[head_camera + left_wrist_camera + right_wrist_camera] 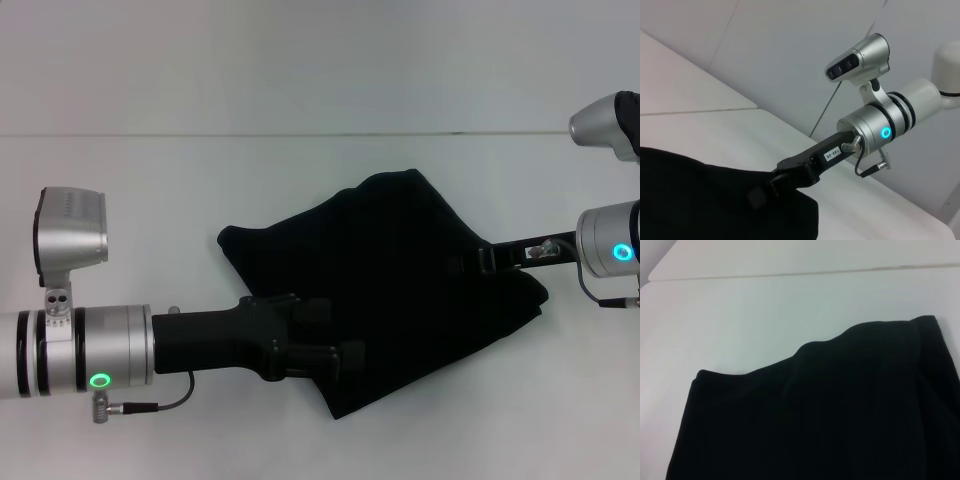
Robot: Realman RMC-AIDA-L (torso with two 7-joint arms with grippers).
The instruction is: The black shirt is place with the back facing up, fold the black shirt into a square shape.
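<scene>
Lying between hands (330, 345) (487, 260): black shirt (400, 270).

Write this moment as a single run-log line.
black shirt: bunched, not square | left gripper: at its near edge | right gripper: at its right edge | table: white
</scene>
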